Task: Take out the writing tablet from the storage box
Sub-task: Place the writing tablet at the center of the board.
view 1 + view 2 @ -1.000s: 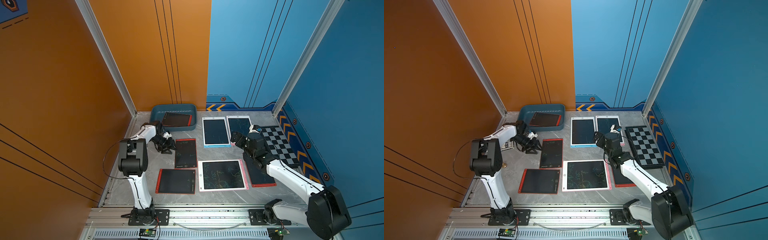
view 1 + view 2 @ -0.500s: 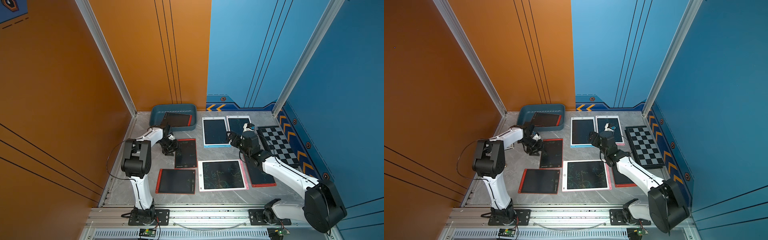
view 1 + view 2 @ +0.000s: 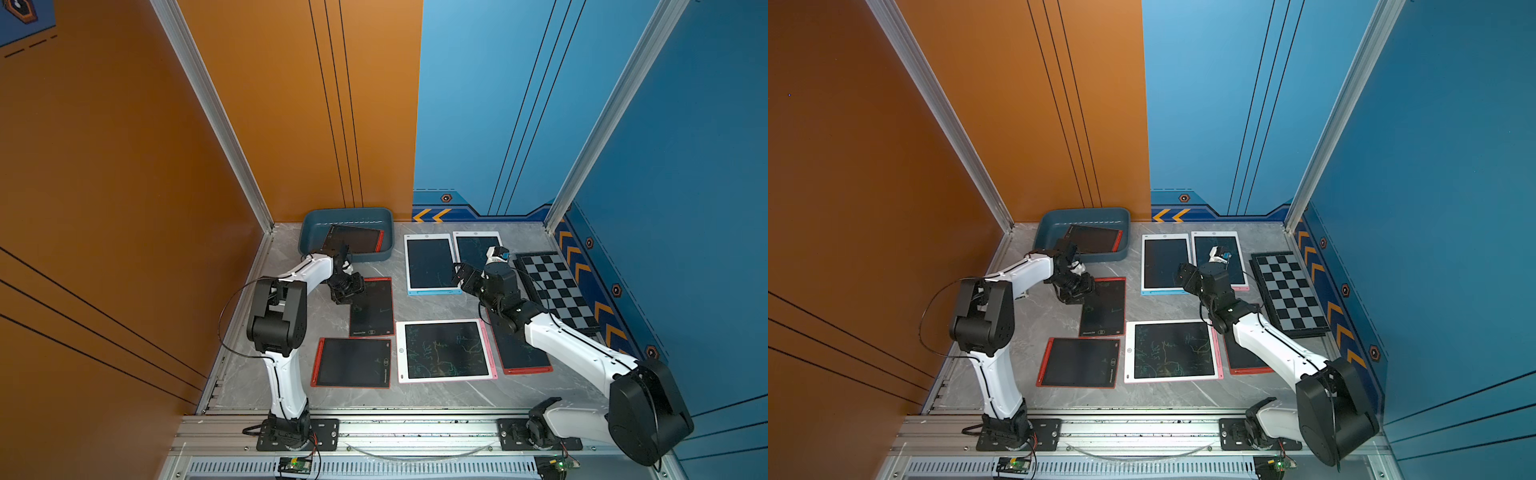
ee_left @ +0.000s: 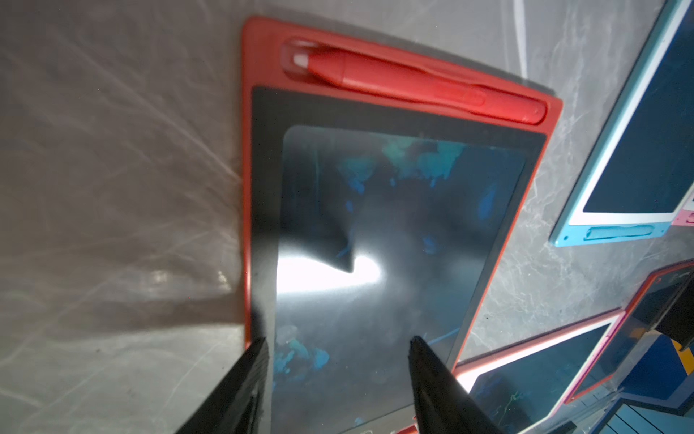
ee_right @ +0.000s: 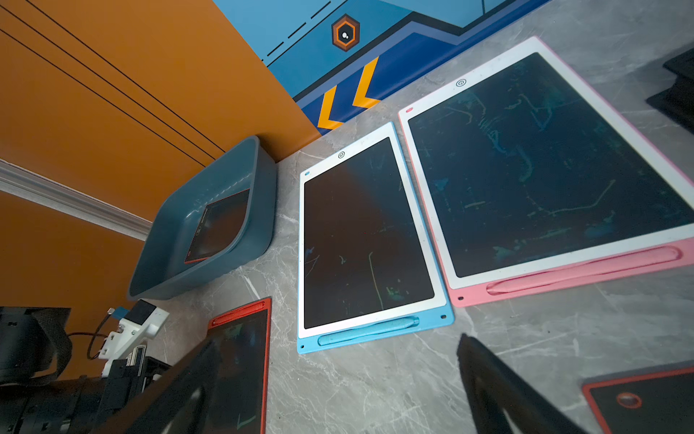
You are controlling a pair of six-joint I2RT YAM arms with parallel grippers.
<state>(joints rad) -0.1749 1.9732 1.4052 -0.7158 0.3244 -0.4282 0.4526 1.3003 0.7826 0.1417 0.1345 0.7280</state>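
Evidently unfinished: one red writing tablet (image 3: pixel 355 240) lay inside the storage box (image 3: pixel 316 232), left of frame centre; other tablets (image 3: pixel 446 351) lay on the table (image 3: pixel 432 306); left gripper (image 4: pixel 337 340) and right gripper (image 5: pixel 338 338) gaped empty.

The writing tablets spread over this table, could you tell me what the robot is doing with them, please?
The job is taking writing tablets out of the storage box. Six already lie flat on the table, and one boxed tablet, red-framed, is yet to come out. The left gripper hangs open over a red-framed tablet lying next to the box, gripping nothing. The right gripper is open and empty too, above the table by the blue-framed tablet.
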